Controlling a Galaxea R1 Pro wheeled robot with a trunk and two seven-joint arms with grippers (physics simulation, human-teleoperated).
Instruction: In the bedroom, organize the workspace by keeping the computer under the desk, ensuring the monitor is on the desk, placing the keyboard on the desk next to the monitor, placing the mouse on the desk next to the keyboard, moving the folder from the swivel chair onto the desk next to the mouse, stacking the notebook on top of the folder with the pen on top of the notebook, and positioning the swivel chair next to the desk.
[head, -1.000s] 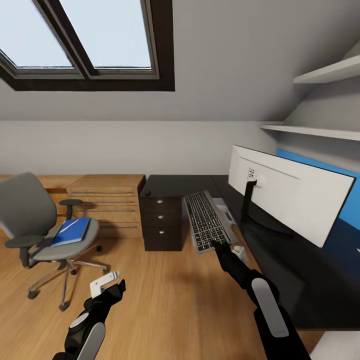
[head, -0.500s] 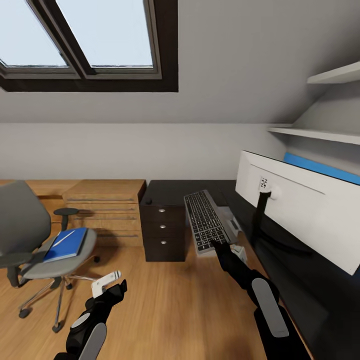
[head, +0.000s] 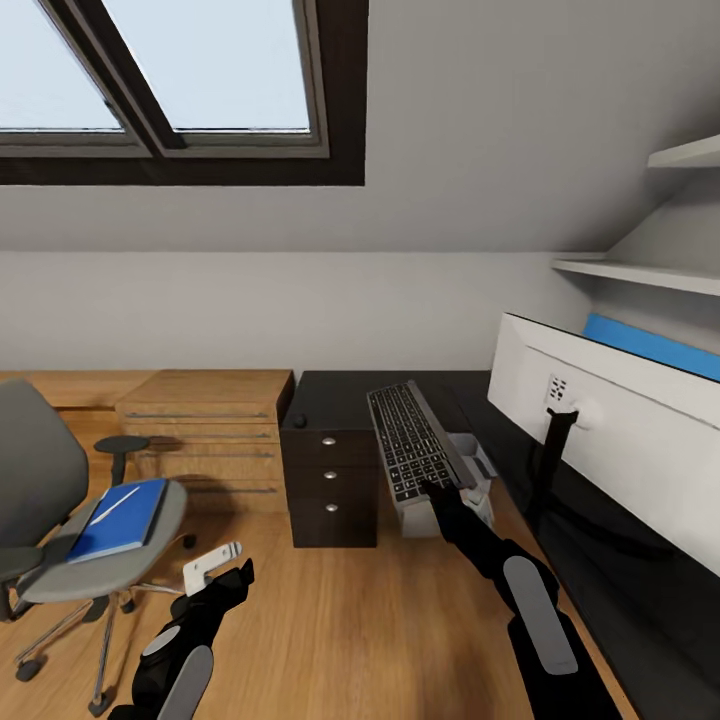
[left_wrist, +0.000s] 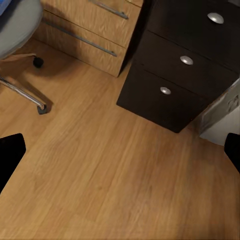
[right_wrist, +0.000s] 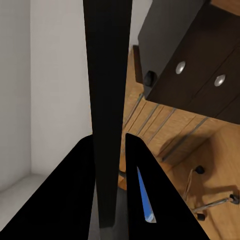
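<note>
Far left we see the swivel chair (head: 60, 520) on the wood floor (head: 380, 620), well apart from the worktop. The folder (head: 115, 520) lies flat on its seat, with a thin pale stick-like thing on top that we can't identify.

Left gripper (head: 225, 572) hangs low over the floor in front of the chair. In the left wrist view its black fingertips (left_wrist: 11, 155) sit at opposite picture edges, so it's spread wide with nothing between them. Same view: bare floor, a chair caster, the light wooden low shelving (left_wrist: 85, 30), and the dark three-drawer unit (left_wrist: 185, 65).

Centre: the wooden shelving stands against the wall, touching or just beside the drawer unit (head: 328, 480), which carries one end of the worktop (head: 340, 385). The mouse (head: 297, 391) sits on the black top near its left corner.

The keyboard (head: 412, 440) is in the air, tilted, beside the worktop edge and above the computer (head: 445, 505), which stands on the floor under the worktop. Right gripper (head: 432, 490) is clamped on the keyboard's near edge; in the right wrist view the keyboard shows edge-on as a dark strip running between the fingers (right_wrist: 140, 190).

Right: the monitor (head: 620, 440) stands upright on the worktop, its pale back toward us, on a thin black stand. Blue wall panel (head: 650, 345) behind it, white wall shelves (head: 640, 275) above.
</note>
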